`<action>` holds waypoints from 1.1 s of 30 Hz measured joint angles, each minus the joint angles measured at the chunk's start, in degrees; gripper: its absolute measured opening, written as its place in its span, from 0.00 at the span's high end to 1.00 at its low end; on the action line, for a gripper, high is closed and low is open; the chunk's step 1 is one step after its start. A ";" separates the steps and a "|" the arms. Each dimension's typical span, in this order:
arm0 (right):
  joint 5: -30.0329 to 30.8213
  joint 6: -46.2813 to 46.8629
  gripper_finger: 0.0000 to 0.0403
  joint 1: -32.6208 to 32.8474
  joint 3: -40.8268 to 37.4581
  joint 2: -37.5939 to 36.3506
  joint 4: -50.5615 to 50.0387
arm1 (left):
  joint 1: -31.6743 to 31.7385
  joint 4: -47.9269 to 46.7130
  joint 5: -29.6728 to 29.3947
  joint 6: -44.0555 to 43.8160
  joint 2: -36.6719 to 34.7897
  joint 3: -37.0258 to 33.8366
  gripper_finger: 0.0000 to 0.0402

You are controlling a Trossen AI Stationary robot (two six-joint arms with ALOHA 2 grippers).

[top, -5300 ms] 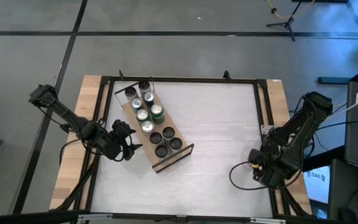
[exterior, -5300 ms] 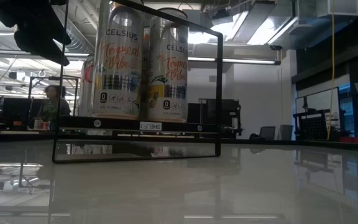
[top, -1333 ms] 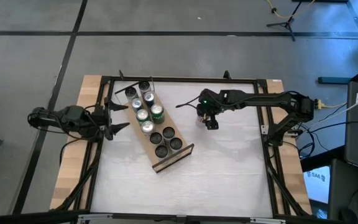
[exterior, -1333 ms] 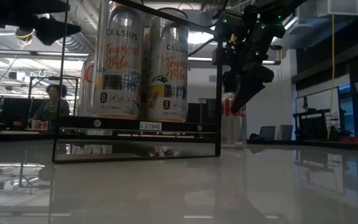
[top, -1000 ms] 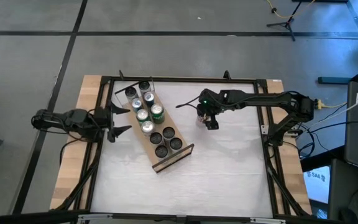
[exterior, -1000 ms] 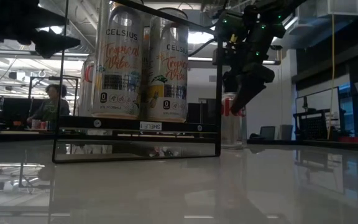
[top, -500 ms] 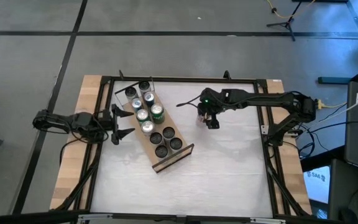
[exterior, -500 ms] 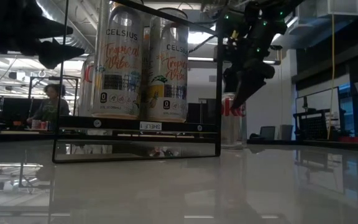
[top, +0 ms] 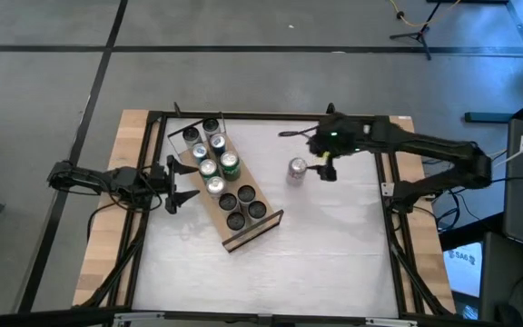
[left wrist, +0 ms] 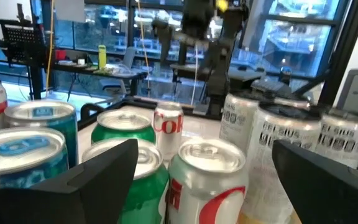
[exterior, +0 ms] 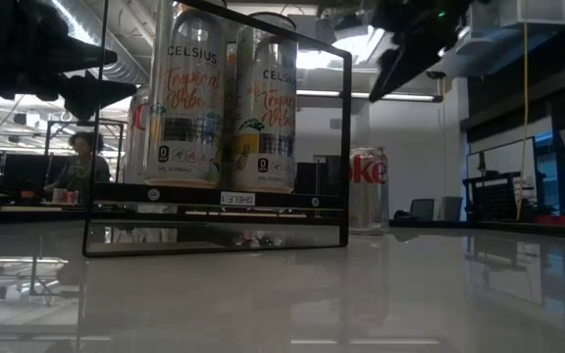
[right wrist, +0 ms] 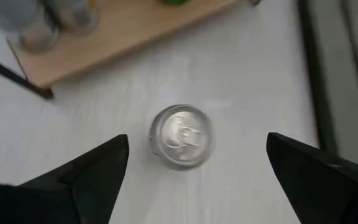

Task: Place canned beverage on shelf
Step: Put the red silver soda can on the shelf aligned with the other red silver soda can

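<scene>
Can (top: 297, 170): a silver Coke can, stood upright on the counter (top: 334, 236), apart from the shelf (top: 243, 234) and on its right in the high view. It is touched by neither end effector.

Right end effector (top: 321, 164): held above the counter, just beside the can on the side away from the shelf, and higher than the can's top. Its fingers (right wrist: 86, 177) are spread wide and nothing is gripped. In the right wrist view the can's lid (right wrist: 181, 135) is seen from above, between the two fingers and below them. In the low view the can (exterior: 367, 190) is seen standing alone, with the arm raised clear above it.

Shelf: laid diagonally on the counter's left half. Cans are held in two rows at its far end; four dark-topped cans are seen nearer its near end.

Left end effector (top: 182, 184): held at the shelf's left edge, beside the standing cans, fingers (left wrist: 98, 177) parted and empty. In the left wrist view the shelf's cans are seen close ahead, with the Coke can (left wrist: 168, 127) beyond them.
</scene>
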 joint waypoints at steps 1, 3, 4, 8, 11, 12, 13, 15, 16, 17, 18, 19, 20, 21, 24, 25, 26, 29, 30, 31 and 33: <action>-0.20 0.43 0.07 -0.05 -0.72 -1.97 0.40 | 0.00 -0.41 0.07 0.27 0.00 0.00 0.10; -0.40 1.16 0.07 -0.51 -3.63 -6.19 1.84 | 0.00 -0.45 1.21 0.87 0.02 0.00 0.10; -0.55 1.88 0.07 -0.92 -5.73 -8.45 3.11 | 0.00 -0.52 1.57 0.86 0.02 0.02 0.10; -0.85 5.56 0.07 -2.67 -16.26 -17.55 10.96 | 0.00 -0.57 2.07 0.66 0.02 0.02 0.10; -1.79 7.47 0.07 -4.45 -24.90 -23.28 19.59 | 0.00 -0.58 1.97 0.65 0.02 0.02 0.10; -2.55 8.02 0.07 -4.84 -27.30 -24.64 23.04 | 0.00 -0.58 1.72 0.65 0.02 0.02 0.10; -3.75 8.98 0.07 -5.11 -29.49 -25.69 26.15 | 0.00 -0.56 1.34 0.63 0.02 0.02 0.10; -5.98 10.87 0.07 -5.64 -33.36 -26.93 30.58 | 0.00 -0.56 0.88 0.86 0.02 0.02 0.10; -7.07 11.43 0.07 -5.68 -34.73 -27.09 31.88 | 0.00 -0.56 0.89 0.91 0.02 0.04 0.10; -8.25 12.13 0.07 -5.66 -35.83 -27.07 33.26 | 0.00 -0.56 0.89 0.91 0.02 0.04 0.10; -9.36 12.38 0.07 -5.66 -36.78 -27.05 34.52 | 0.00 -0.56 0.89 0.91 0.02 0.04 0.10; -10.56 12.52 0.07 -5.66 -37.59 -27.07 35.20 | 0.00 -0.56 0.88 0.93 0.02 0.04 0.10; -11.74 12.52 0.07 -5.66 -38.24 -27.06 35.56 | 0.00 -0.56 0.88 0.97 0.02 0.04 0.10; -12.69 12.47 0.07 -5.66 -38.75 -26.84 35.97 | 0.00 -0.56 0.88 0.99 0.02 0.04 0.10; -13.32 12.49 0.07 -5.68 -40.53 -26.04 38.24 | 0.00 -0.56 0.87 1.02 0.02 0.04 0.10; -12.84 12.67 0.07 -5.88 -41.44 -25.74 40.17 | 0.00 -0.56 0.87 1.02 0.02 0.04 0.10; -12.58 13.43 0.07 -6.21 -42.45 -25.52 42.38 | 0.00 -0.56 0.87 1.02 0.02 0.04 0.10; -12.34 16.07 0.07 -7.51 -46.15 -24.19 48.17 | 0.00 -0.56 0.86 1.04 0.02 0.04 0.10; -12.35 17.03 0.07 -7.98 -47.67 -23.70 50.19 | 0.00 -0.56 0.85 1.04 0.02 0.04 0.10; -12.34 17.66 0.07 -8.43 -49.24 -23.33 52.45 | 0.00 -0.56 0.85 1.04 0.02 0.05 0.10; -12.35 18.85 0.07 -9.19 -51.84 -22.78 57.73 | 0.00 -0.57 0.84 1.04 0.02 0.07 0.10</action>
